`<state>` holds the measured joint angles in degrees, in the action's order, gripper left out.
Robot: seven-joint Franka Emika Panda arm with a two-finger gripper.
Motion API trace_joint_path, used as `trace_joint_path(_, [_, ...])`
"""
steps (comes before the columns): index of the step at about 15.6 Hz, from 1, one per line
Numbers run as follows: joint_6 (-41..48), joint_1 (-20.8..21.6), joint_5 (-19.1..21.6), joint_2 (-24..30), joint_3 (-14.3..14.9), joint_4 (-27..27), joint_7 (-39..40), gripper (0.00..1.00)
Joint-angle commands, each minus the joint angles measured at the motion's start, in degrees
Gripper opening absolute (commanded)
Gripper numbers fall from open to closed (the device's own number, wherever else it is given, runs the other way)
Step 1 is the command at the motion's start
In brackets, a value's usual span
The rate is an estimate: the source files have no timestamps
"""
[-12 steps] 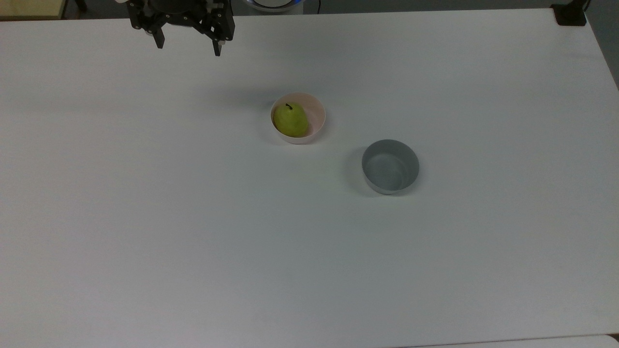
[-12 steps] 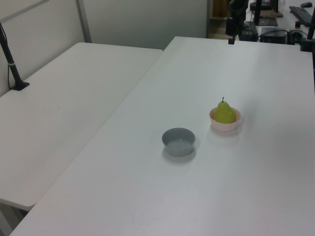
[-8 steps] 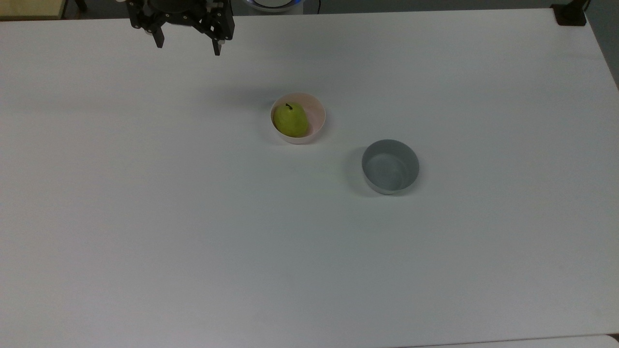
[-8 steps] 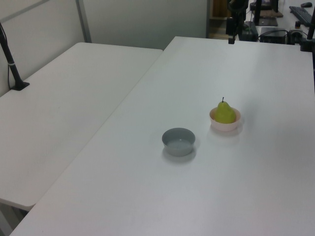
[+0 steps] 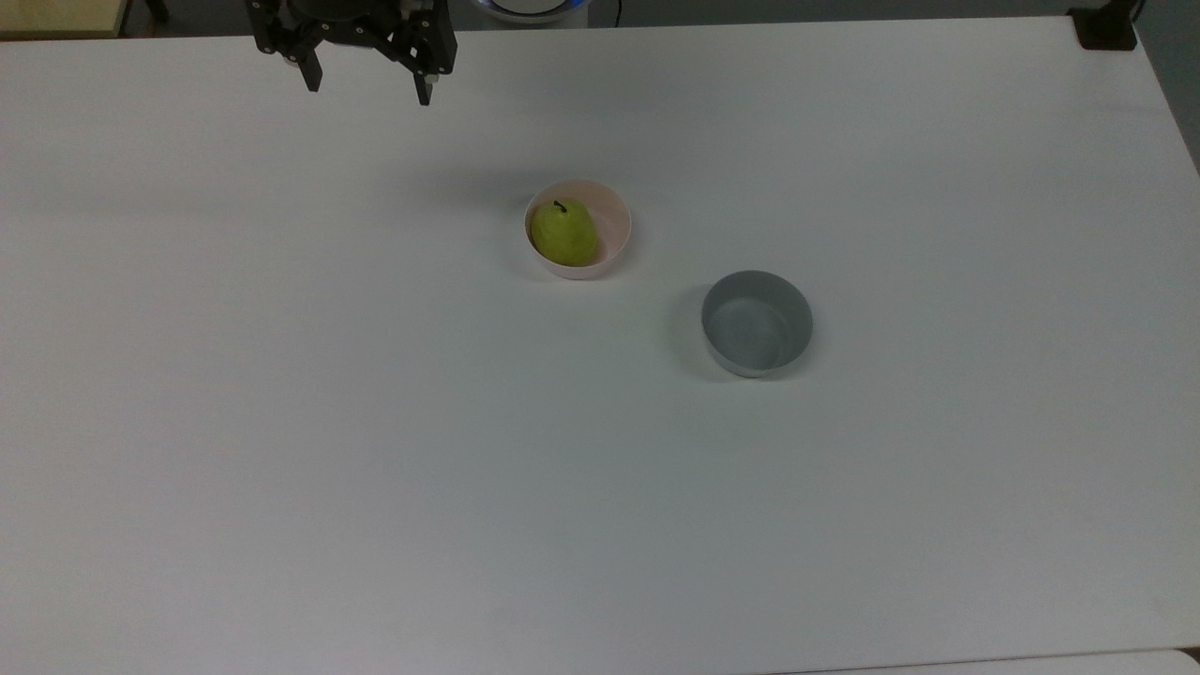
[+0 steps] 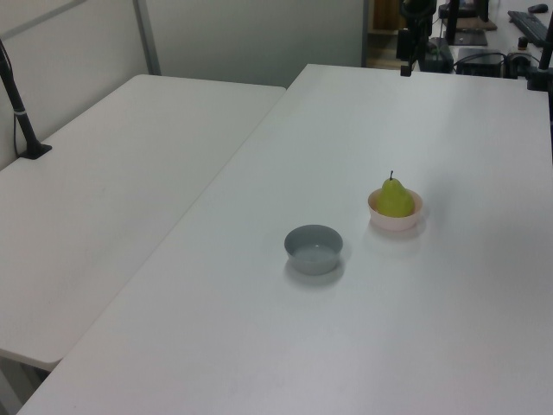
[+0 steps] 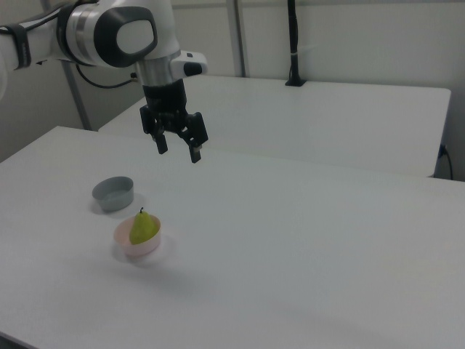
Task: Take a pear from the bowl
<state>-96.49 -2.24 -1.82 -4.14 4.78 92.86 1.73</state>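
Pear [image 5: 563, 234]: sits in pink bowl [image 5: 611, 217], untouched. My gripper [image 5: 367, 91]: fingers apart, raised, well apart from it. Approach, descent, grasp, lift all remain.

Empty grey bowl [image 5: 757, 323] on white table [image 5: 375, 422]

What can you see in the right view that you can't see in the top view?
The right view alone shows the robot's big white arm above the tool, plus a second table and the wall behind. The top view alone looks straight down into the empty grey bowl. Both show the open tool up in the air and the pear sitting in the pink bowl.
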Motion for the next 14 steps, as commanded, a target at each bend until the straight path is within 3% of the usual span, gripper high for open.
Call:
trace_joint_path(1, [1.1,0.1,1.7,0.7,0.1,0.0,-0.2,1.0])
trace_joint_path(8, [1.0,9.8,1.6,0.0,0.2,0.0,-1.1,1.0])
trace_joint_path(11, [0.7,16.8,1.6,-0.8,3.9,-0.1,-1.0,1.0])
trace_joint_path(14, [0.5,18.1,1.7,-2.4,4.0,-0.7,-0.9,1.0])
